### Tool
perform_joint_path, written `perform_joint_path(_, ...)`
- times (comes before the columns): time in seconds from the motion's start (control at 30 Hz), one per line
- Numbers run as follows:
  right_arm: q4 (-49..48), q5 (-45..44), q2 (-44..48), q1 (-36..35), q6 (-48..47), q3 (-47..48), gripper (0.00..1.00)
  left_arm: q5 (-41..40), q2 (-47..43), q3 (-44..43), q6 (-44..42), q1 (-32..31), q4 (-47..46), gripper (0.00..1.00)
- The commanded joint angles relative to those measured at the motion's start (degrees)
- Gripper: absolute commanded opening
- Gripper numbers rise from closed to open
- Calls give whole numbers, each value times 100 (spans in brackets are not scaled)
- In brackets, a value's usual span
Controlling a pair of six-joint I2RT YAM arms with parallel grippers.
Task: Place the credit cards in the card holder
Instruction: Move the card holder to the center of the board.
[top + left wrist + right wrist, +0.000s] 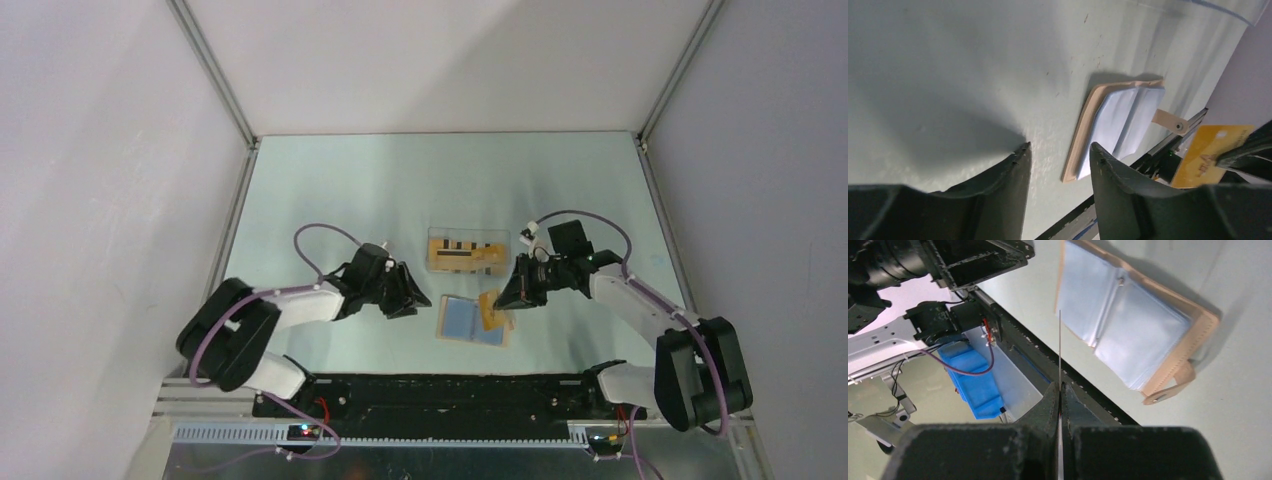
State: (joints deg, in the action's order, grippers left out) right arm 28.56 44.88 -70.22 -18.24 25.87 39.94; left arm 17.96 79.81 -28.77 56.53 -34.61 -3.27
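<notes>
Green desk [330, 190]: behind the open holder [462, 322], a tray [467, 232] keeps more cards [455, 262]. No card visibly in the holder. Right gripper [1060, 387] clamps one card [1198, 150] over it; left gripper [1060, 147] beside it, jaws apart, empty.

No word, brand or number can be read in any view. The orange credit card [1198, 150] at 3 o'clock in the left wrist view bears a small dark mark on its face, too blurred to make out as letters or a sign, and the right wrist view shows this card only edge-on. From above, the credit cards [455, 256] in the clear tray [500, 234], at 12 o'clock from the card holder [463, 318], show dark stripes only, too small to tell any print
</notes>
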Motion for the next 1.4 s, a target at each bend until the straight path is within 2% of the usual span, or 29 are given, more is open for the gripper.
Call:
perform_joint_path(0.0, -353, -99, -277, 119, 1, -149, 0, 382, 553, -420, 109, -85, -866, 52)
perform_joint_path(0.37, -224, -54, -753, 114, -287, -320, 0, 424, 1573, -902, 271, -440, -737, 48)
perform_joint_path(0.77, -178, -22, -734, 125, -407, -631, 0, 292, 1769, -1091, 705, -840, -621, 42)
perform_joint_path(1.03, -457, 249, -1132, 124, -560, -637, 0, 298, 1877, -1146, 690, -872, -620, 39)
perform_joint_path(1.37, -606, 135, -1552, 115, -609, -604, 0, 331, 1978, -1209, 663, -878, -618, 38)
